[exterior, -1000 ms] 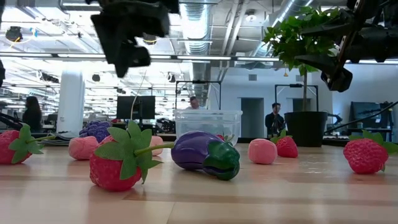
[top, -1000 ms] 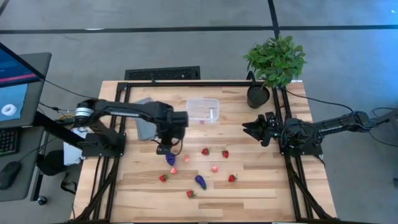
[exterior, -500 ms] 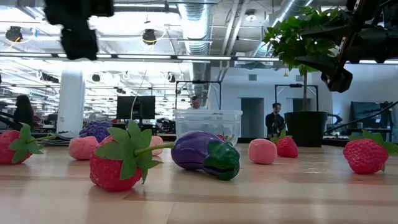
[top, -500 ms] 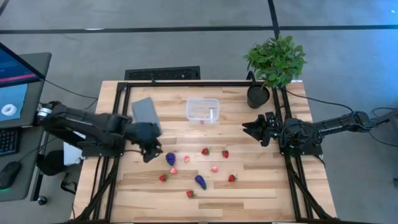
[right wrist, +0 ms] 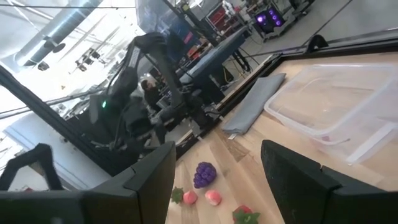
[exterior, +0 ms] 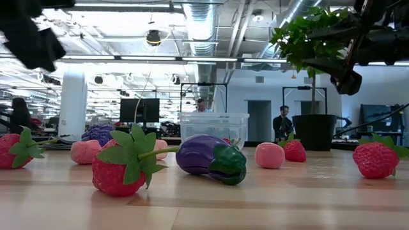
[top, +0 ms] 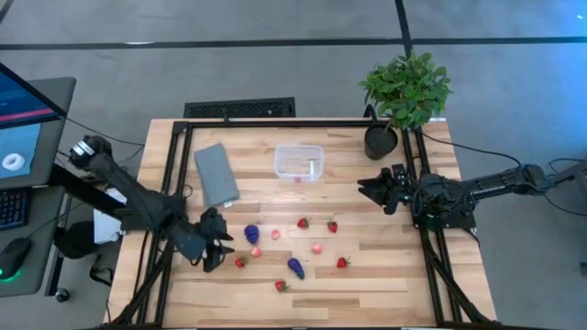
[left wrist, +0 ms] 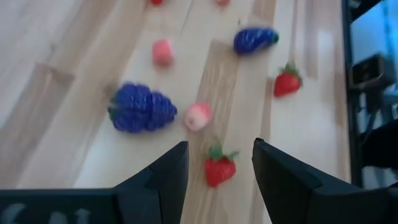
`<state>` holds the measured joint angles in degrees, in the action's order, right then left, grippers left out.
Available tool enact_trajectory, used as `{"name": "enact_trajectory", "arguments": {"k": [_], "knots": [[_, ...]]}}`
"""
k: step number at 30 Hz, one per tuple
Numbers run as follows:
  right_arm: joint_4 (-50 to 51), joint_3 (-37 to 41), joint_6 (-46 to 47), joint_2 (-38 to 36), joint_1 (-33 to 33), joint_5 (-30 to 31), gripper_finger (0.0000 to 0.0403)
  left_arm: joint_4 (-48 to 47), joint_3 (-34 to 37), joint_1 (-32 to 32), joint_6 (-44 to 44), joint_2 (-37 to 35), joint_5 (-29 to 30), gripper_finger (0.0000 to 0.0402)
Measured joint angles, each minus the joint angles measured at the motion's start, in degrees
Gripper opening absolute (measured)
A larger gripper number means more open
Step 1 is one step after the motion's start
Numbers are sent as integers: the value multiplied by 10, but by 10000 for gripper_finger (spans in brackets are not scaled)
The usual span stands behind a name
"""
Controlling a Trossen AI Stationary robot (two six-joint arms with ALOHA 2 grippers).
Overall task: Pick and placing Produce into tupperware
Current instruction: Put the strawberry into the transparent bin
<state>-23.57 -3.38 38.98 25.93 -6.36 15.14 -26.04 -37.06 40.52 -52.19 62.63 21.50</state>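
The produce lies scattered on the near half of the wooden table: a purple grape bunch [top: 251, 234], a purple eggplant [top: 295, 267], several red strawberries such as one [top: 240, 262], and pale pink pieces such as one [top: 317, 247]. The clear tupperware [top: 299, 163] stands upright toward the far edge. My left gripper [top: 215, 251] hovers open above the table near its left side, just left of that strawberry [left wrist: 219, 169], touching nothing. My right gripper [top: 371, 191] waits open at the right side, raised off the table.
A folded grey cloth [top: 216, 174] lies left of the tub. A potted green plant [top: 404, 92] stands at the far right corner. Black frame rails [top: 174, 183] run along the table's left, right and far sides. People stand in the room behind the table.
My left arm has swung back from over the table's middle, near the grape bunch, toward the left and near edges, uncovering the grey cloth. Its gripper now hovers left of the near-left strawberry. The produce and the tub have stayed where they were.
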Motion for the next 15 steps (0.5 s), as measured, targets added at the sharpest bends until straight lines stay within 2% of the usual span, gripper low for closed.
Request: {"name": "enact_trajectory", "arguments": {"k": [7, 15], "knots": [[0, 0, 0, 0, 12, 0, 260, 31, 0, 62, -67, 96, 1, 166], [0, 0, 0, 0, 13, 0, 260, 98, 0, 86, -92, 169, 15, 166]]}}
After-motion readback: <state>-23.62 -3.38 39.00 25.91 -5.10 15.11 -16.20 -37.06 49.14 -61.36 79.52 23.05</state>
